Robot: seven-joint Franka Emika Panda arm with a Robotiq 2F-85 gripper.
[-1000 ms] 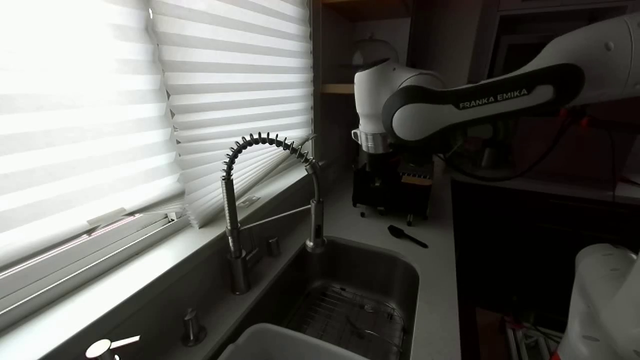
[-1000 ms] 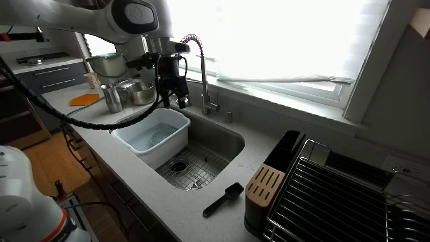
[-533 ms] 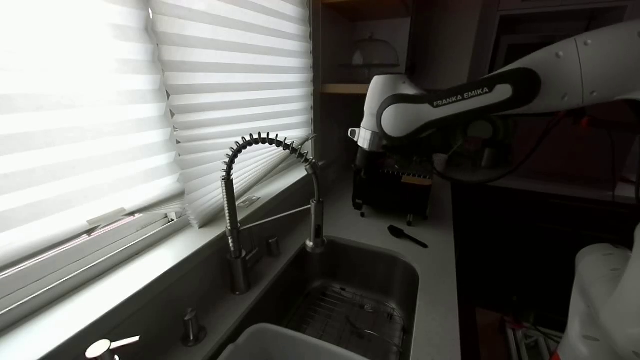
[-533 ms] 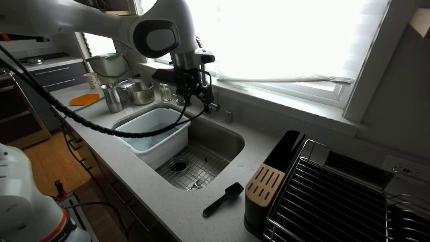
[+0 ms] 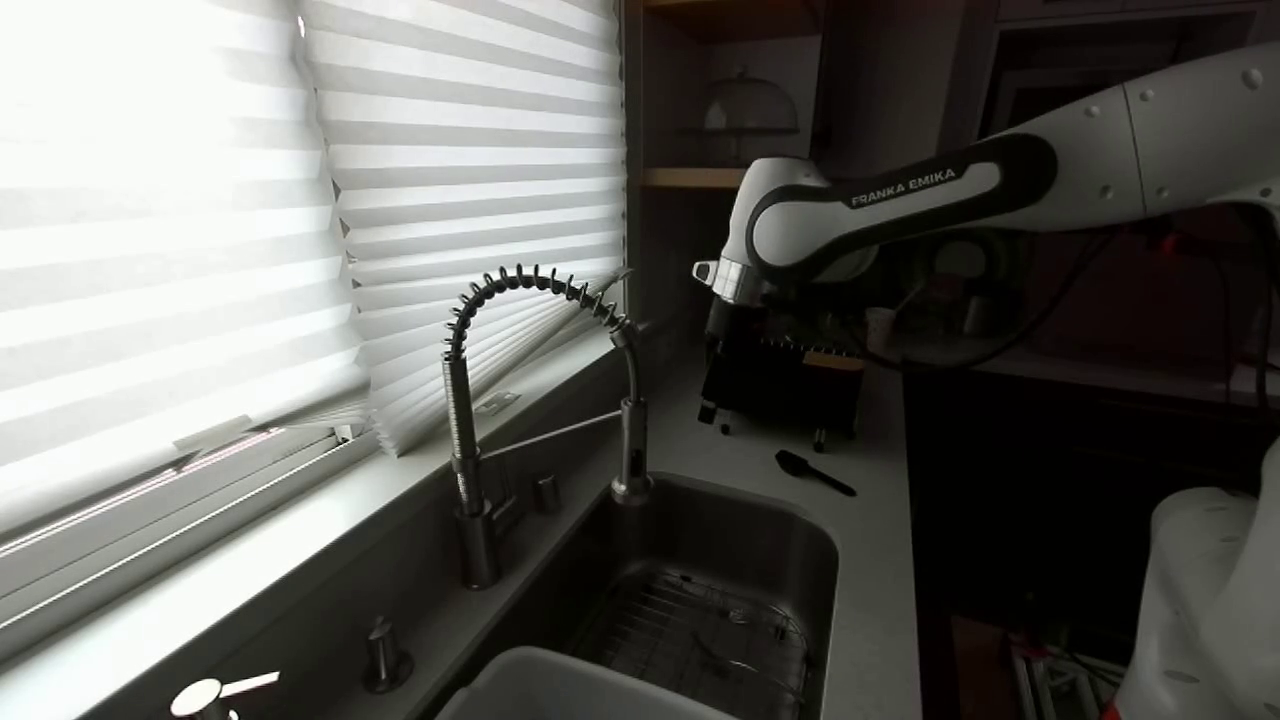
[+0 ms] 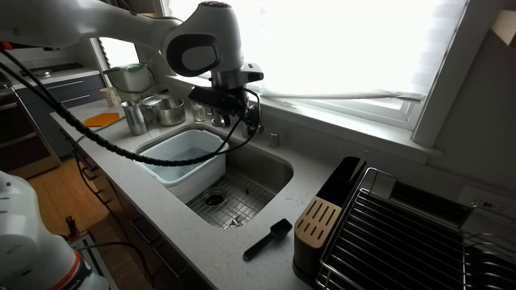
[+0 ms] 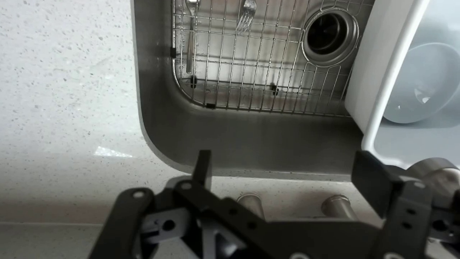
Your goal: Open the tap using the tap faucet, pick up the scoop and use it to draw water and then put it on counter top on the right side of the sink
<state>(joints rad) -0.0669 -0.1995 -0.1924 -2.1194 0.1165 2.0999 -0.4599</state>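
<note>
The chrome tap stands behind the sink, its coiled neck arching over the basin. In an exterior view the arm hides most of it. My gripper is open with nothing between its fingers, hanging above the sink's window-side rim. Through the gap, two upright metal fittings show below; I cannot tell whether either is the tap's base. On the counter top, right of the sink, lies the black scoop, well away from the gripper and outside the wrist view. No stream of water is in view.
A white tub fills the sink's left part. A fork and another utensil lie on the wire grid. Past the scoop are a black holder with a slotted wooden top and a wire dish rack. Metal pots stand beyond the tub.
In an exterior view the arm has swung right, and the gripper has come in front of the tap. The gripper has stayed open; the scoop has not moved.
</note>
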